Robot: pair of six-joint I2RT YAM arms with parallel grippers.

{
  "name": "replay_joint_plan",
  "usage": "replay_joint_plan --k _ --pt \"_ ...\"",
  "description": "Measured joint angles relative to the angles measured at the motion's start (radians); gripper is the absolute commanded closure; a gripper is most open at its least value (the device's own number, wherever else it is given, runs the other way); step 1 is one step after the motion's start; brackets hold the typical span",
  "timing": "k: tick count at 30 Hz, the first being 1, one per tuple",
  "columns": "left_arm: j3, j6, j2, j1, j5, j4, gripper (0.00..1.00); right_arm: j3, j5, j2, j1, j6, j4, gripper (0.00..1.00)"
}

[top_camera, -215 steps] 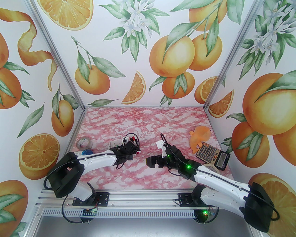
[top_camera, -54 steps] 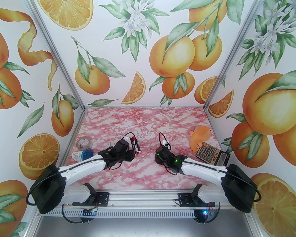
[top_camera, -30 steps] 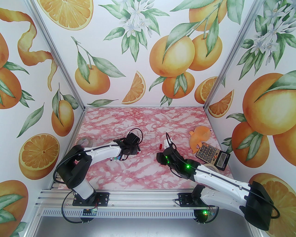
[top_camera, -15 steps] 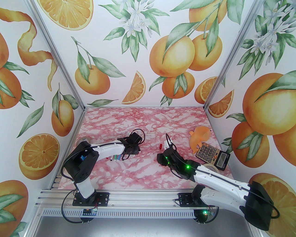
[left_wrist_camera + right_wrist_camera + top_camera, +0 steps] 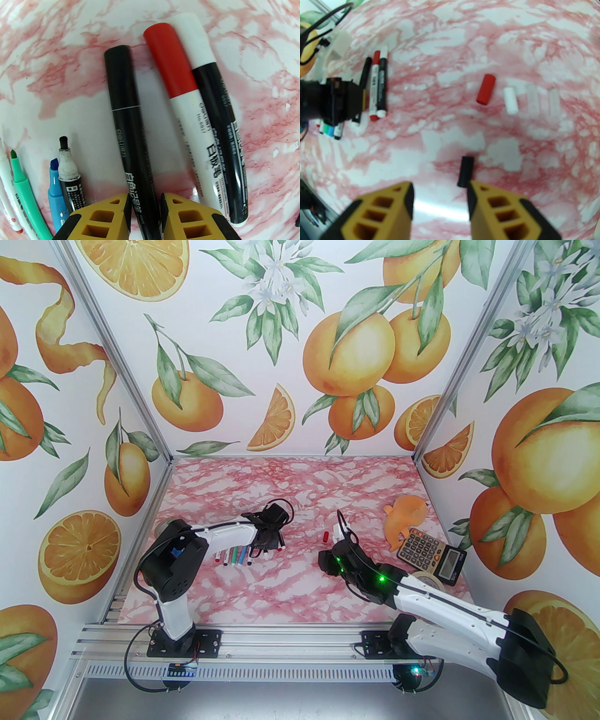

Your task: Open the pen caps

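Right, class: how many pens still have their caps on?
3, side by side: the black pen between the left pincer's pads, the red-capped pen to its right, then the white-capped pen. More may be hidden.

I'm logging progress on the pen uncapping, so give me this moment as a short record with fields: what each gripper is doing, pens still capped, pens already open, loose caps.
left gripper: jaws around the black pen, cap still on
right gripper: open, holding nothing
still capped: black pen, red-capped pen, white-capped pen
already open: green pen, blue pen, black-tipped pen
loose caps: red cap, white cap, black cap, two clear caps
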Motion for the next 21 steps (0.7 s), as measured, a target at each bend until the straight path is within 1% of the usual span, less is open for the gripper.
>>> replay_joint_plan --k 10,16,18,21 --pt "0.027 -0.021 0.016 0.0 -0.01 -0.035 0.82 0.0 0.0 -0.01 0.0 0.0 0.0 0.57" --pt "0.026 -0.045 0.008 0.002 -0.028 -0.043 0.84 0.0 -0.016 -0.013 0.0 0.0 0.001 0.57" --pt "0.015 -0.05 -0.015 0.004 -0.025 -0.039 0.84 0.0 -0.026 -0.015 0.0 0.0 0.002 0.57" --pt "-0.014 -0.048 -0.09 0.004 -0.021 -0.022 0.85 0.0 -0.054 -0.027 -0.002 0.003 0.005 0.57"
